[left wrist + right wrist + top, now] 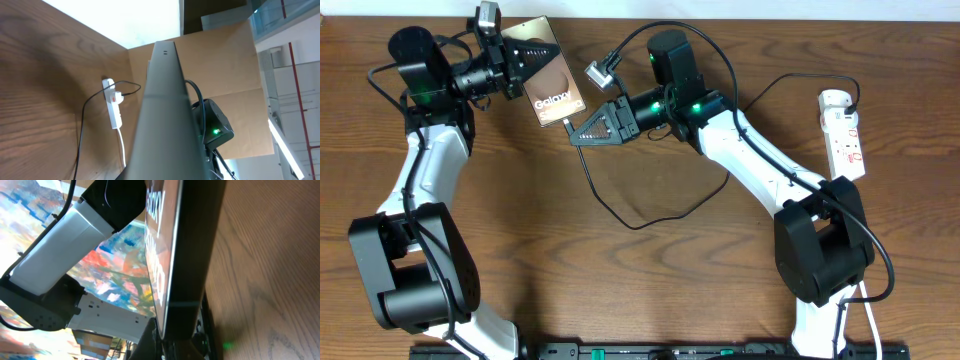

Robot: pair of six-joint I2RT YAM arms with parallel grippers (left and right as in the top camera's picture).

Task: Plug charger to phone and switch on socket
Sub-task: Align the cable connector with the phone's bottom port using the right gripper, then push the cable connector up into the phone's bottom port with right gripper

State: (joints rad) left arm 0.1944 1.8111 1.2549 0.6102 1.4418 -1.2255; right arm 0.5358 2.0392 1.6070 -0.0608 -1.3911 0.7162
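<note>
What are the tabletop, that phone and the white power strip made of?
Tabletop: wood or wood-look laminate, brown with visible grain, matte. Phone: glossy face, probably glass or plastic, since it mirrors the surroundings. Power strip: white moulded plastic, smooth, by its look.

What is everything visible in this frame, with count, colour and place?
phone: one, dark with brownish face, upper left of centre, in the left hand
charger: one, black, plugged into the socket, looping across the table to the phone's lower edge
socket: one, white with red marks, far right
table: one, brown wood, under everything
left hand: one, black, shut on phone
right hand: one, black, shut on charger tip beside phone
</note>
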